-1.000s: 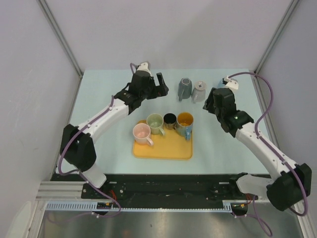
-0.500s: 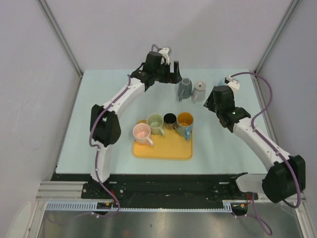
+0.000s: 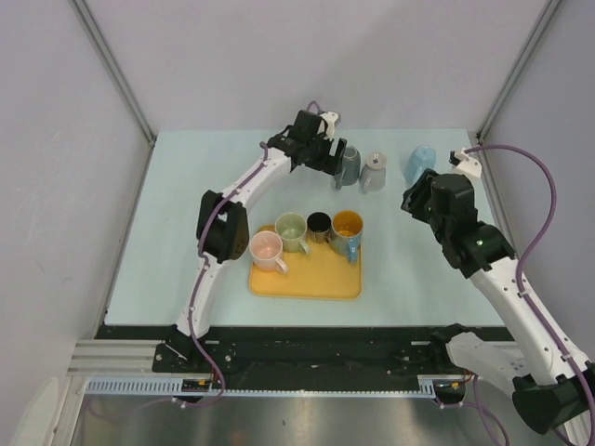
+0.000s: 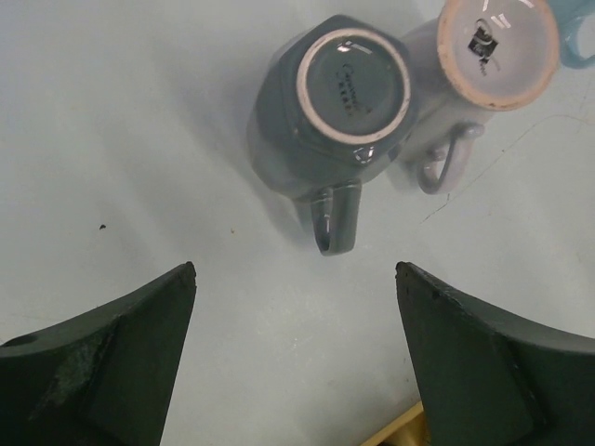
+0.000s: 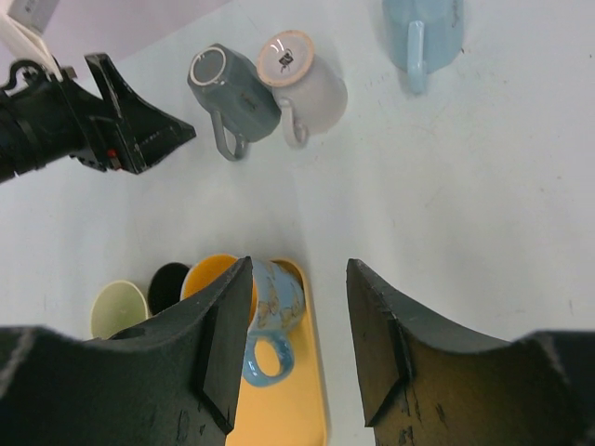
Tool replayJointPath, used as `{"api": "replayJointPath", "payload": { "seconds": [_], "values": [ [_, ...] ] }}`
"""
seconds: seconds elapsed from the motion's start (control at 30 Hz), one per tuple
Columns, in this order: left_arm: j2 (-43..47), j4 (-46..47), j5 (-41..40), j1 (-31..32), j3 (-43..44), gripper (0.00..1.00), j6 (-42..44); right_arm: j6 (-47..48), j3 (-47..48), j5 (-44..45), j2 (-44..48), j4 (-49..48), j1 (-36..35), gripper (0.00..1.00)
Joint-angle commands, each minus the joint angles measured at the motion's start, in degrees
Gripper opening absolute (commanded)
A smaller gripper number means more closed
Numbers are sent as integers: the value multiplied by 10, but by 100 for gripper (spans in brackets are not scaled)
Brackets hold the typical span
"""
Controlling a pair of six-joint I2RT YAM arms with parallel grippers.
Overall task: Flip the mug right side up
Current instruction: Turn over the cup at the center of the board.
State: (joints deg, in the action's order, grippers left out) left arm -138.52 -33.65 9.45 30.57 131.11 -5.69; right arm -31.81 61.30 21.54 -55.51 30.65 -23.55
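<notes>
Reached left gripper (image 4: 296, 269) out past the tray (image 3: 307, 283), fingers (image 4: 121, 353) wide and empty, over the inverted grey mug (image 4: 330, 102) behind that tray; held right gripper (image 5: 297, 265) half-open, empty, right of the tray; risked shoving the touching pale mug (image 4: 483, 65) if closed off-centre near the handle (image 4: 335, 218).

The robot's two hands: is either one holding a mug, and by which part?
Nothing is held. The left hand is open near the upside-down grey mug, not touching it; the right hand is open and empty.
</notes>
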Motion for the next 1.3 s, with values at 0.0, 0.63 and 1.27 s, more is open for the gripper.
{"api": "replayJointPath", "payload": {
  "seconds": [0.0, 0.63, 1.27],
  "values": [
    [-10, 20, 1, 16, 46, 92, 55, 17, 4, -2, 23, 32, -5, 50],
    [-92, 75, -30, 34, 102, 77, 44, -12, -22, -26, 74, 64, 0, 50],
    [-78, 87, -42, 28, 63, 21, 46, -6, -38, -33, 68, 50, 12, 50]
  ]
}}
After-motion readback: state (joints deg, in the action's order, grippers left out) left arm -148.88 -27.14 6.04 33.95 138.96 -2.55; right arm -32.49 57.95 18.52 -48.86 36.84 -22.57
